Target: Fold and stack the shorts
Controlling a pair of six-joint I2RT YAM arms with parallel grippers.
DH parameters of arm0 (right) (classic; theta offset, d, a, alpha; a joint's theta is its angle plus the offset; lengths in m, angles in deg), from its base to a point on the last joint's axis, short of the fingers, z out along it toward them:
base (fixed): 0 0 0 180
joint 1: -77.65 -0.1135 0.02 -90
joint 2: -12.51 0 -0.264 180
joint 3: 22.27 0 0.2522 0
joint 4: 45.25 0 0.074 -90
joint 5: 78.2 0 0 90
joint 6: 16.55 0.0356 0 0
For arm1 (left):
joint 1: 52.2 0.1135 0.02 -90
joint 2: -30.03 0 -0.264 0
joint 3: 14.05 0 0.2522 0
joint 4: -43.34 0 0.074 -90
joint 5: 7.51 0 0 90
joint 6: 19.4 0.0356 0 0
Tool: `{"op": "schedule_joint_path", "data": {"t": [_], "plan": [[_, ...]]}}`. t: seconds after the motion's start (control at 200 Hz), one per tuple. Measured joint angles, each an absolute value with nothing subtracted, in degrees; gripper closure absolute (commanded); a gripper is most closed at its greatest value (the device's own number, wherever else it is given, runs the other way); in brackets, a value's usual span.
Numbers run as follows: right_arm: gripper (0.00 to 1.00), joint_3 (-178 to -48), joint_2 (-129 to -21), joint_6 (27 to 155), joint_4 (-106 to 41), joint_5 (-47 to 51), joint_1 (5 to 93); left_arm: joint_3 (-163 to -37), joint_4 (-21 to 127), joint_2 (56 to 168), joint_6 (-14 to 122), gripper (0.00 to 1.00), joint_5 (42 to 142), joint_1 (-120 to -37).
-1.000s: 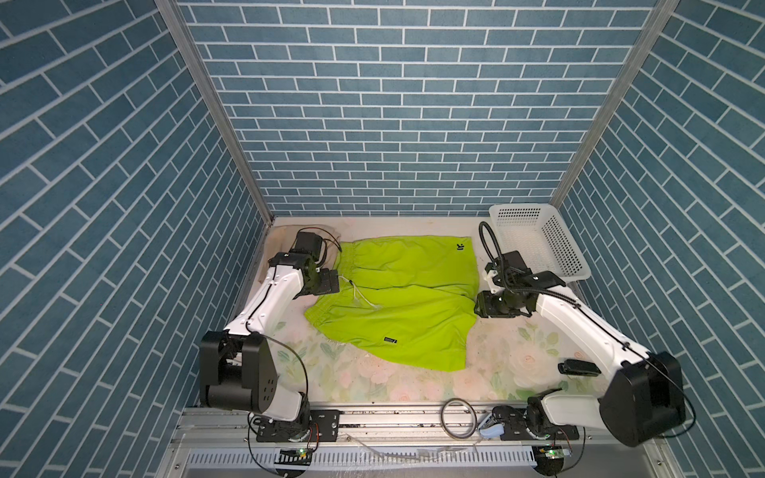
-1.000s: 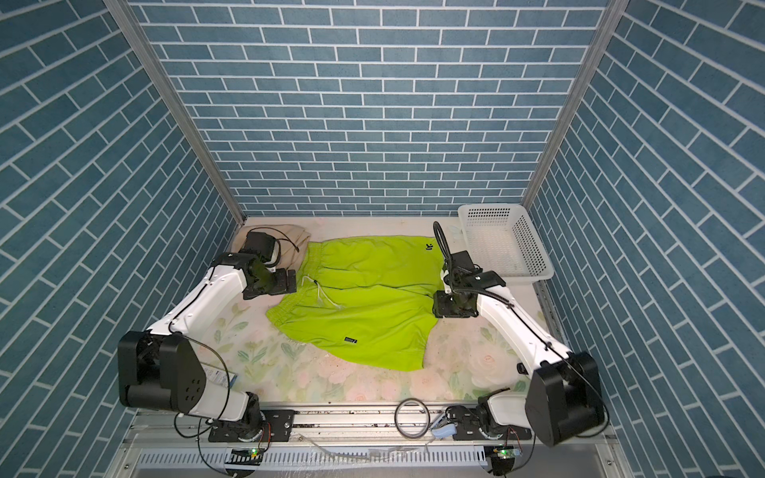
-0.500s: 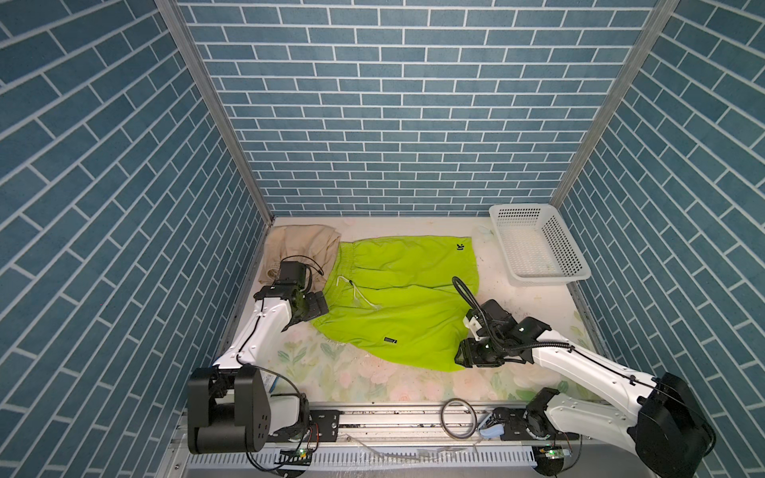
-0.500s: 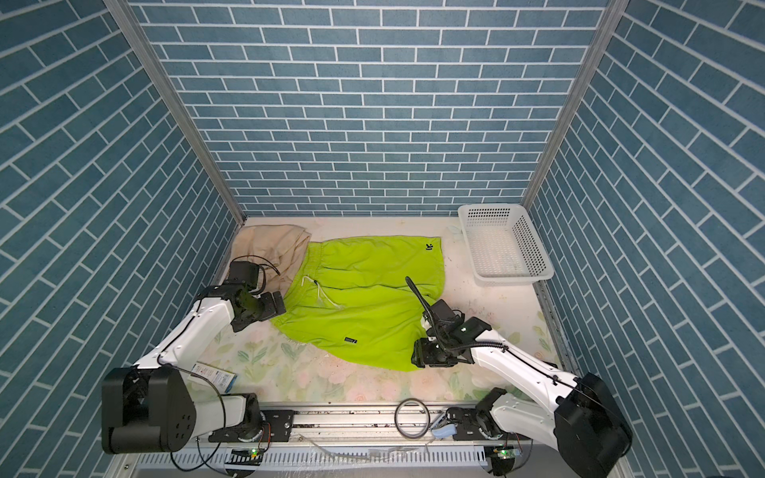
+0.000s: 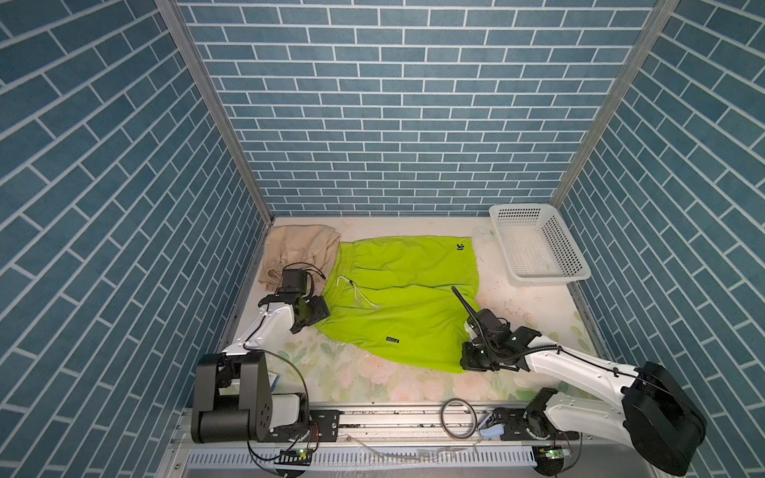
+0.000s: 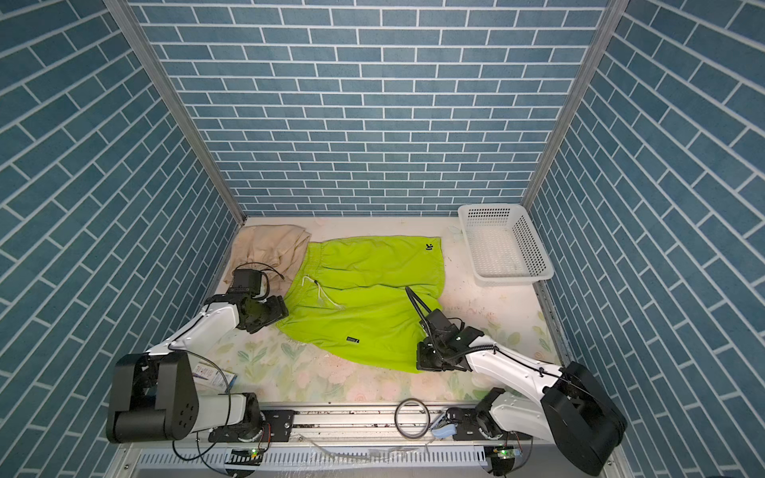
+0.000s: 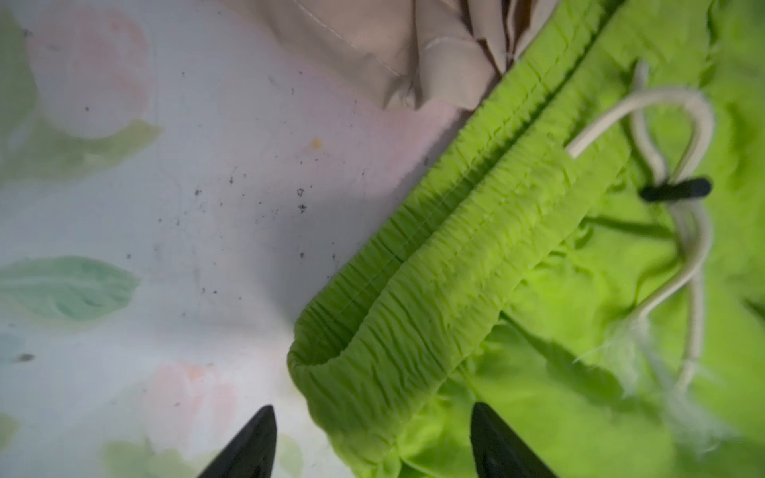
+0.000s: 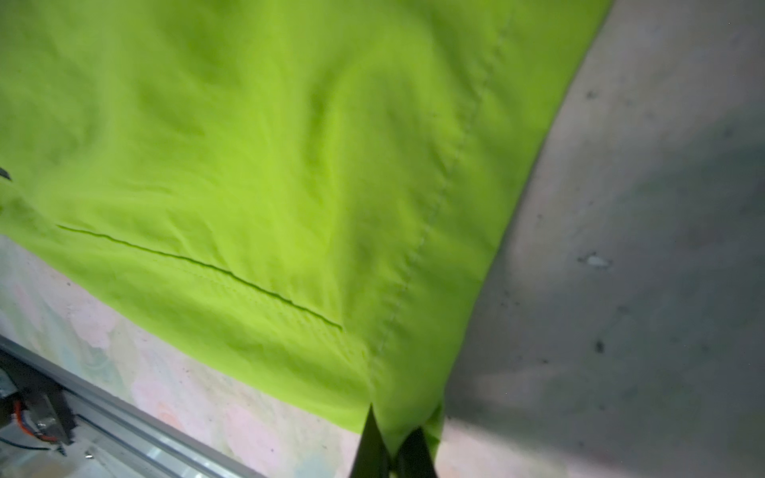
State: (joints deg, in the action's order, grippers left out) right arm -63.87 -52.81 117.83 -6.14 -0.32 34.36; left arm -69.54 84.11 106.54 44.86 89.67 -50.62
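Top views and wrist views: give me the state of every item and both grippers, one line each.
lime-green shorts: spread flat, unfolded, drawstring loose.
beige shorts: bunched at the far left corner.
basket: upright, looks empty.
left gripper: jaws apart, straddling the lime-green waistband's corner.
right gripper: jaws shut on the lime-green shorts at a near hem corner.

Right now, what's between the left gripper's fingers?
Left wrist view: the lime shorts' waistband corner lies between the left gripper's spread fingers, not pinched yet.
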Motion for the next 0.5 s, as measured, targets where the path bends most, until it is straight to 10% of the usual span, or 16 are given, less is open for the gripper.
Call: {"op": "schedule_joint_path", "data": {"t": [0.25,0.335,0.5], "plan": [[1.0,-66.4,-46.93,118.0,-2.43,3.55,34.29,-69.41,82.08,107.18,46.08,0.99,89.67,-50.62],[1.0,-67.08,-45.6,117.98,-1.51,4.69,34.29,-69.32,82.45,107.18,46.26,0.63,89.39,-50.62],[1.0,-67.21,-44.92,117.98,-0.5,5.65,34.29,-69.3,84.89,105.52,46.13,0.24,87.12,-50.6]]}}
